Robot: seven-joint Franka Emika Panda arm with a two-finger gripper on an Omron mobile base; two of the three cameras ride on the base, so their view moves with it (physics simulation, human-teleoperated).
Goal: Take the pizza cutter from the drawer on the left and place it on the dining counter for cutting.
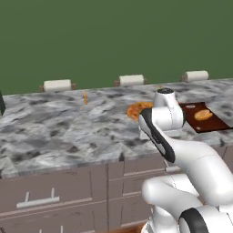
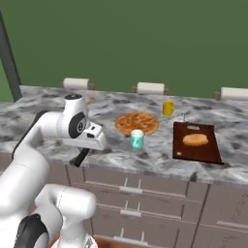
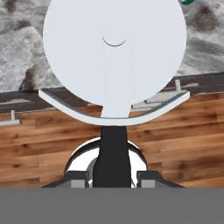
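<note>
In the hand view my gripper (image 3: pixel 113 178) is shut on the pizza cutter (image 3: pixel 114 57). Its dark handle rises between the fingertips (image 3: pixel 78 179) and its big pale round blade hides much of what lies beyond. In the right base view the gripper (image 2: pixel 82 156) points down and left at the front edge of the dining counter (image 2: pixel 58 104), left of the pizza. The grey-and-white marbled counter (image 1: pixel 68 123) runs across both base views. Below it at the left, a brown drawer (image 1: pixel 38 200) with a silver bar handle is shut.
On the counter lie a pizza (image 2: pixel 137 123), a teal cup (image 2: pixel 137 139), a yellow mug (image 2: pixel 168 107), a dark red board (image 2: pixel 209 150) with a bun, and a thin orange stick (image 1: pixel 85 97). Pale-topped stools (image 1: pixel 58 84) line the far edge. Wooden floor (image 3: pixel 183 144) lies below.
</note>
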